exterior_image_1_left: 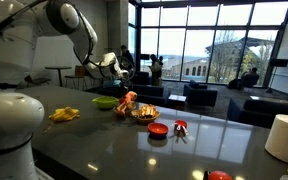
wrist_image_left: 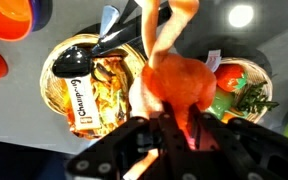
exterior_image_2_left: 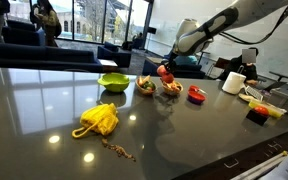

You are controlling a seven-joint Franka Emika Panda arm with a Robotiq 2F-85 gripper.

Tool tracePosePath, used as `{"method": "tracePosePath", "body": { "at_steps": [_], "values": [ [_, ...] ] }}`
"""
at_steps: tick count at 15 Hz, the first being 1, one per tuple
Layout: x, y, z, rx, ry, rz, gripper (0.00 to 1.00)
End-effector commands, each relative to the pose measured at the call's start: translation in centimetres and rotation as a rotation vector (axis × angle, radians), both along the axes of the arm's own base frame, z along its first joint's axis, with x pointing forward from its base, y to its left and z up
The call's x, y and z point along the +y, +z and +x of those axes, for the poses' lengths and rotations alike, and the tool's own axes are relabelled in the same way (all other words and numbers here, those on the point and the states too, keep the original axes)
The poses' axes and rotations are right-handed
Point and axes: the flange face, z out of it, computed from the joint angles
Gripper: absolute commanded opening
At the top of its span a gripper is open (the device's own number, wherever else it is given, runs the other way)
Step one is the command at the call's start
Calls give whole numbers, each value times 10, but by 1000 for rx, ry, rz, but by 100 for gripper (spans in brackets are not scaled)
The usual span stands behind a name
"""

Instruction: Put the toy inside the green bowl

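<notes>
One toy (wrist_image_left: 179, 85), seemingly pinched by the tool (wrist_image_left: 172, 125), hung over the brown bowls (exterior_image_2_left: 145, 88); it needed lifting clear, then lowering centred into the green bowl (exterior_image_2_left: 112, 81).

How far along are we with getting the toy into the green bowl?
Done: gripper is shut on the small orange-red lumpy toy. In hand: it hangs above the brownish bowls of mixed items. Left: carry it to the shallow lime-green bowl and release.

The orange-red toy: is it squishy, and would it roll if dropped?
Probably soft: the orange-red toy looks lumpy, with a thin limb sticking out. Likely light, as the gripper holds it by a pinch. Its uneven shape should hardly roll.
</notes>
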Motion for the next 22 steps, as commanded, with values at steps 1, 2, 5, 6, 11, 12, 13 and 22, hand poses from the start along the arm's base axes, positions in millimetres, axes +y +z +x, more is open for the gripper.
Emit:
{"method": "tracePosePath", "body": {
  "at_steps": [1, 2, 5, 6, 11, 12, 13, 22],
  "values": [
    [25, 3, 4, -32, 4, -5, 4],
    [32, 3, 5, -34, 3, -2, 4],
    [49, 2, 9, -47, 7, -2, 4],
    [55, 1, 11, -50, 15, -4, 4],
    [87, -3, 17, -66, 84, -25, 4],
    [94, -4, 19, -69, 96, -29, 4],
    [100, -4, 20, -71, 108, -30, 4],
    [166, 7, 12, -106, 225, -4, 4]
  ]
}}
